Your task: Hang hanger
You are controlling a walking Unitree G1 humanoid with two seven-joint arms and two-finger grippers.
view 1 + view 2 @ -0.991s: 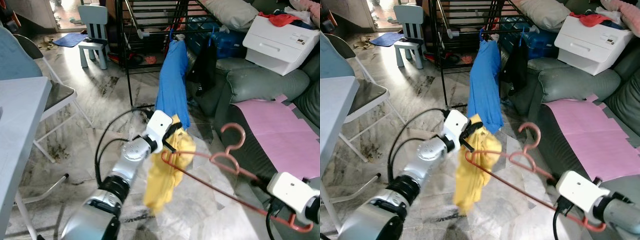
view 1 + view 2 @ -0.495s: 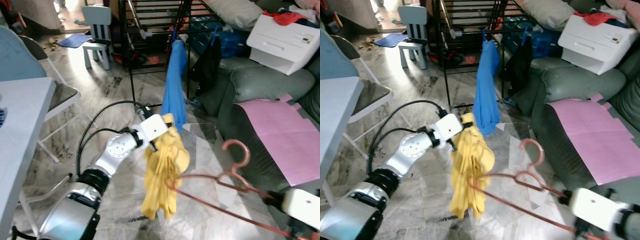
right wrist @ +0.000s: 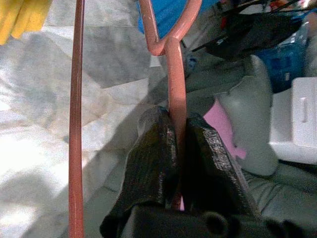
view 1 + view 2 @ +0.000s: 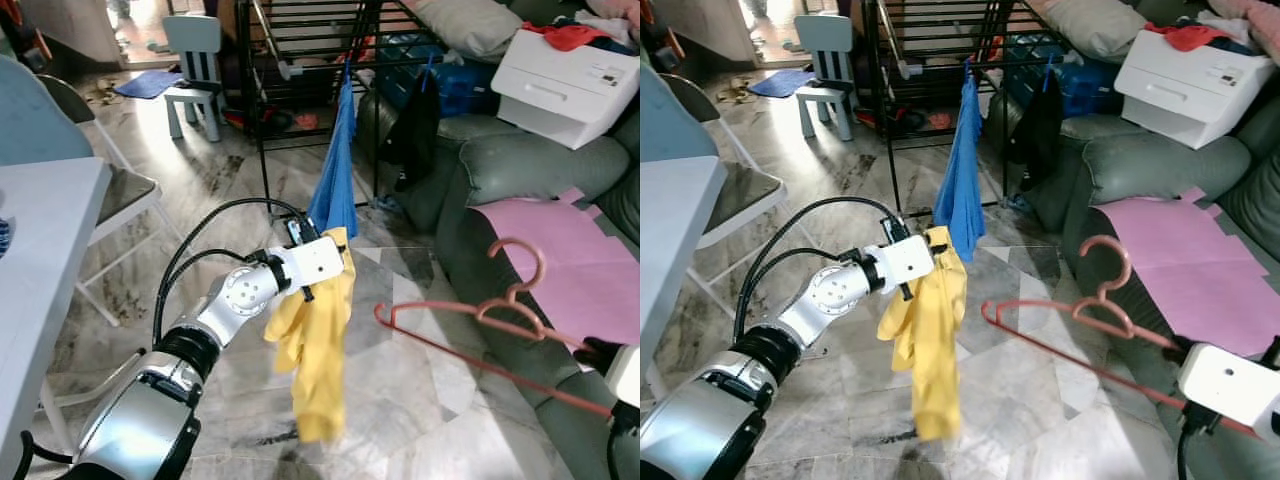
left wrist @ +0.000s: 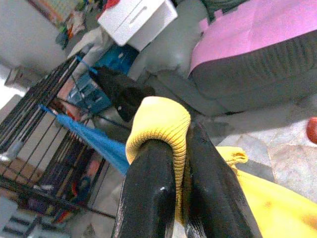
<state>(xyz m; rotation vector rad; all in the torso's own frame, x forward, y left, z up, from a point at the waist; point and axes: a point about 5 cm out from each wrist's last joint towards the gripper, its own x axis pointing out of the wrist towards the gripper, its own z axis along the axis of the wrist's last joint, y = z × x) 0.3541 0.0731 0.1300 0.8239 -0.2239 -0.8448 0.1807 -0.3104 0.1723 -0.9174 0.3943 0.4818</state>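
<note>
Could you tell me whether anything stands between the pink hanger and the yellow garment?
Nothing visible does: open floor separates the pink plastic hanger, clamped in the right end effector, from the yellow knitted garment held by the left end effector.

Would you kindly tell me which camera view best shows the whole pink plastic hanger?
The right eye view: the pink plastic hanger appears almost entire, only its right end hidden behind the right gripper. The left eye view shows it too, nearer the edge. The right wrist view gives two bars, one clamped by the right gripper.

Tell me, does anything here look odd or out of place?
Yes: the yellow garment is not on the pink hanger. It dangles bunched from the left gripper, while the right gripper holds the bare hanger apart from it. A red cloth also lies atop the white box on the sofa.
</note>
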